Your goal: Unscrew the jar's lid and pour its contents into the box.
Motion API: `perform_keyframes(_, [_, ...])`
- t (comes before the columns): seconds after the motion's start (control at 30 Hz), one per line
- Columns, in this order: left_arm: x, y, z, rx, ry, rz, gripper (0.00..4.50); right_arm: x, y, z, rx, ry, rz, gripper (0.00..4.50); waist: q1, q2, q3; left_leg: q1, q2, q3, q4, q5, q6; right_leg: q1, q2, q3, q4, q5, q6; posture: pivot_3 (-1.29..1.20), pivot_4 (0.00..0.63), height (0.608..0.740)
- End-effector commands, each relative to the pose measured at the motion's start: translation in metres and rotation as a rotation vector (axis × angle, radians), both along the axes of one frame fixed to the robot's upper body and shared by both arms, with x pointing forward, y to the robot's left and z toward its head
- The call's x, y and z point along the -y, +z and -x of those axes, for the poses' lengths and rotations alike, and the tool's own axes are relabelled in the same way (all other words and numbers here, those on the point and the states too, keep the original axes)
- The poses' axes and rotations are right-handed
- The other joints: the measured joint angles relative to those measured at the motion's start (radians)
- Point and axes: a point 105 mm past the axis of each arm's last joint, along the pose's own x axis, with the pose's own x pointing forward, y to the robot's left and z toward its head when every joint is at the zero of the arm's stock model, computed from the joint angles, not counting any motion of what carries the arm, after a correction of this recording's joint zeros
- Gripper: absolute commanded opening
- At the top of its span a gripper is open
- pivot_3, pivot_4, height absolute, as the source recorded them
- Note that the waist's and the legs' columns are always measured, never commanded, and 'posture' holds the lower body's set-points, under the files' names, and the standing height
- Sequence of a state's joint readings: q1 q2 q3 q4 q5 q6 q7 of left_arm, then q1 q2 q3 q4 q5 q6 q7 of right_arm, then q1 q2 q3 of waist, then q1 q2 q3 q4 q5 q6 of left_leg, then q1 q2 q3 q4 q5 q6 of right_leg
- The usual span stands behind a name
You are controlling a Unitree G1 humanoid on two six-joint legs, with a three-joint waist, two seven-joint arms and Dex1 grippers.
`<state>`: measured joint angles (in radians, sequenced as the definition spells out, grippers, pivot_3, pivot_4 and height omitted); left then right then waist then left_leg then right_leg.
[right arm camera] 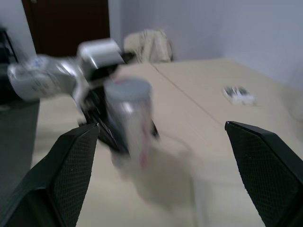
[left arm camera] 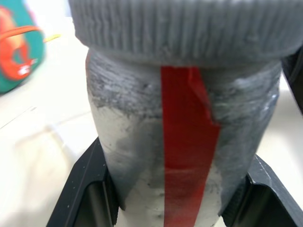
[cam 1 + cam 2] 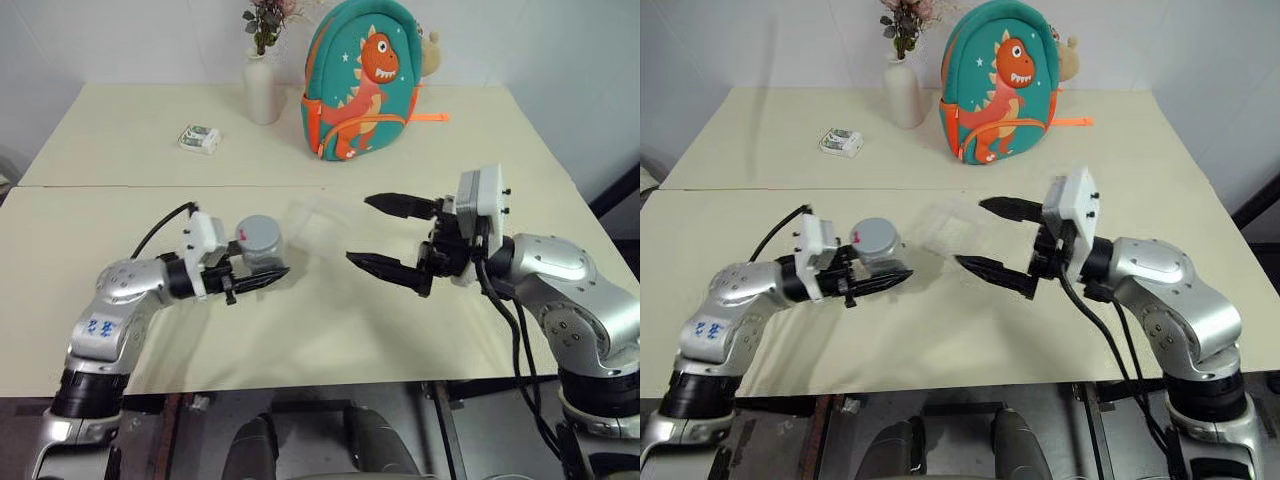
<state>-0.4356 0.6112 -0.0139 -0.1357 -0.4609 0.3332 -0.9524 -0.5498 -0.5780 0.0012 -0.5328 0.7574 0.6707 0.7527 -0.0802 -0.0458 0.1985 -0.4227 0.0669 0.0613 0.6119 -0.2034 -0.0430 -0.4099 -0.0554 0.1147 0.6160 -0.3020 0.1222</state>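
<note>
My left gripper (image 3: 268,262) is shut on the jar (image 3: 262,248) and holds it upright just above the table. The grey ribbed lid (image 3: 258,229) sits on top of the jar. In the left wrist view the jar (image 2: 180,142) stands between both black fingers (image 2: 85,189), a red strip running down its side. The contents are hidden inside. My right gripper (image 3: 357,229) is open, pointing toward the jar from the right, well apart from it. The clear box (image 3: 322,222) lies on the table between the jar and the right gripper. The right wrist view shows the jar (image 1: 130,118) ahead.
A teal dinosaur backpack (image 3: 365,80) and a white vase (image 3: 262,88) with flowers stand at the table's back. A small white-green packet (image 3: 200,138) lies at the back left. A seam (image 3: 150,186) runs across the cream table.
</note>
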Motion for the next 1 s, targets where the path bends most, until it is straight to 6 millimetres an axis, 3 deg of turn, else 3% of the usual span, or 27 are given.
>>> perform_keyframes(0.03, [0.021, 0.001, -0.003, -0.015, -0.041, 0.002, 2.14, -0.018, 0.005, 0.006, -0.004, 0.033, -0.005, 4.50, 0.002, 0.000, 0.000, 0.000, 0.000, 0.000, 0.000, 0.000, 0.000, 0.000, 0.000, 0.000, 0.000, 0.000, 0.000, 0.00, 0.150, 0.740])
perform_keyframes(0.13, [0.039, -0.003, 0.000, -0.037, -0.094, -0.003, 2.14, -0.030, 0.001, -0.001, -0.048, 0.030, -0.001, 4.50, -0.003, 0.000, 0.000, -0.001, 0.000, 0.000, 0.000, -0.001, 0.000, -0.002, 0.001, 0.000, 0.001, 0.003, 0.007, 0.00, 0.150, 0.740])
perform_keyframes(0.37, [0.052, -0.006, 0.001, -0.057, -0.125, -0.001, 2.14, -0.039, -0.005, -0.015, -0.058, 0.000, 0.020, 4.50, -0.002, 0.000, 0.000, -0.001, 0.002, -0.001, 0.000, -0.001, 0.000, -0.004, 0.004, 0.000, 0.006, 0.003, 0.010, 0.00, 0.150, 0.740])
perform_keyframes(1.0, [0.051, -0.002, 0.001, -0.036, -0.104, 0.012, 2.14, -0.032, -0.017, -0.023, -0.131, -0.010, 0.015, 4.50, -0.001, 0.000, 0.000, -0.001, 0.002, -0.002, 0.000, -0.001, 0.000, -0.004, 0.004, 0.000, 0.005, 0.002, 0.010, 0.00, 0.150, 0.740])
